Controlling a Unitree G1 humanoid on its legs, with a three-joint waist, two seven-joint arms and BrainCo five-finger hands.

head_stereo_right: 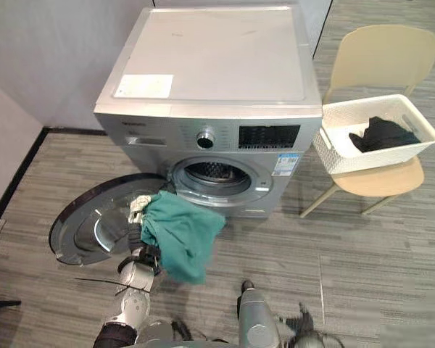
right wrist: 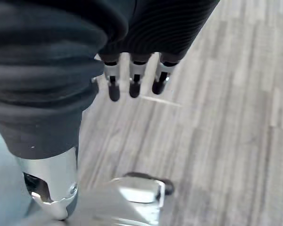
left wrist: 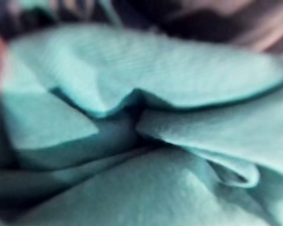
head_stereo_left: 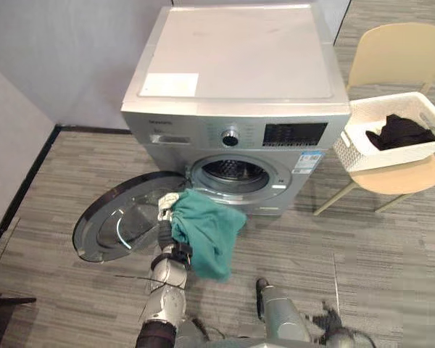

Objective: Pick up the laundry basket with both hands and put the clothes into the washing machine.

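The left robot hand, fingers curled round the green garment, holds it just short of the washing machine drum mouth, ahead and slightly right, while the right robot hand hangs empty and loose-fingered.

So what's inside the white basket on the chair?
A black garment lies in the white basket; anything under it is covered. The green garment hangs outside it, from the left hand.
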